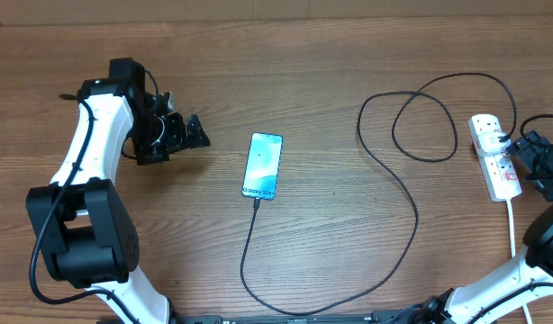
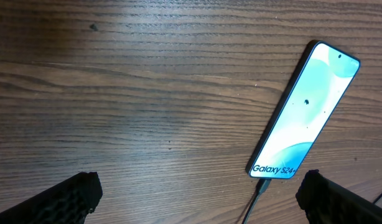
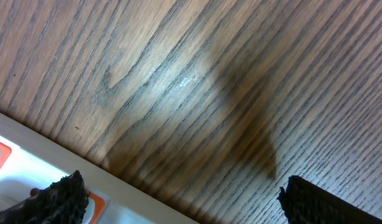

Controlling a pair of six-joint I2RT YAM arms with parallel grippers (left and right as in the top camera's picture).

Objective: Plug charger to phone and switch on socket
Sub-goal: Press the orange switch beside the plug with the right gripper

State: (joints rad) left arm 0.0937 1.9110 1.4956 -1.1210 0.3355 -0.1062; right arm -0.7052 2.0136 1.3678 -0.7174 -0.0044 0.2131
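Where the phone (image 1: 262,166) lies: a slim rectangular smartphone, flat at the middle of the brown wood-grain table (image 1: 330,72), at 3 o'clock of the left gripper (image 1: 185,135), near it but apart.
Left gripper: black, two-fingered, jaws spread wide with nothing between them. In its wrist view the phone (image 2: 306,118) sits at 1 o'clock of the gap, its lettered end close to one finger (image 2: 340,199).
Phone's look: face up, screen lit in a bright blue gradient, dark edges, "Galaxy S24+" in dark letters by the short edge facing 6 o'clock.
Charger (image 1: 412,225): a long thin black cable. Its small connector tip (image 2: 260,186) is in the phone's 6 o'clock edge. It runs down, swings toward 3 o'clock, climbs, then loops at the table's 1 o'clock.
Socket (image 1: 494,162): a white elongated power strip at the table's 3 o'clock side, with red switch marks, a white plug (image 1: 503,138) seated in it and a thicker white cord (image 1: 512,225) trailing toward 6. Switch position, cannot tell.
Right gripper (image 1: 526,160): hovers just at 3 o'clock of the socket, jaws wide apart and empty. Its wrist view catches the socket's white edge (image 3: 29,165) at 8 o'clock.
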